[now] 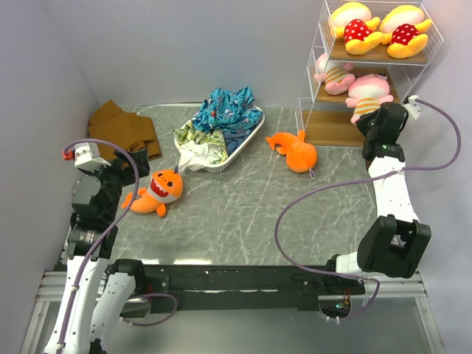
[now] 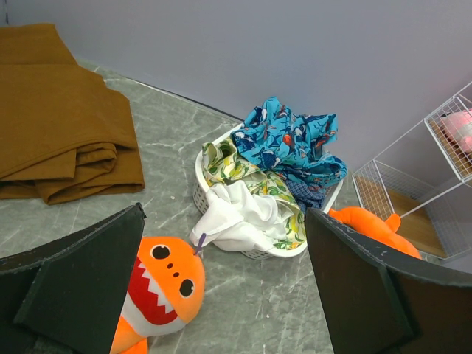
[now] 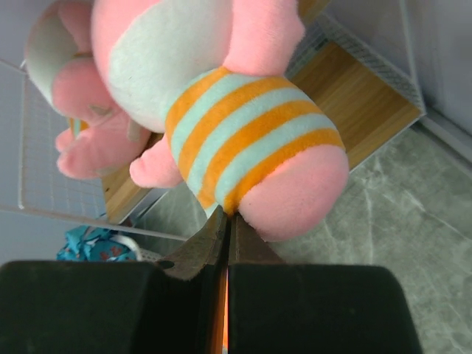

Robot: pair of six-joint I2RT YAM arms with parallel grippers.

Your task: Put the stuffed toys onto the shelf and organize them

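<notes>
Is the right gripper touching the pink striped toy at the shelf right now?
Touching. The right wrist view shows the right gripper, jaws shut, with its tips meeting the rounded bottom of the pink striped toy; no gap shows between them.

Bench (image 1: 243, 214): grey marbled top.
Far left: folded brown cloth (image 1: 122, 127).
Far middle: white tray (image 1: 247, 140) heaped with cloths (image 1: 225, 110).
Near left: orange shark (image 1: 158, 190).
Right of tray: second orange shark (image 1: 295, 150).
Far right: shelf (image 1: 324, 127); yellow toys (image 1: 358, 29) on the top board, pink toys (image 1: 335, 72) on the middle.
</notes>
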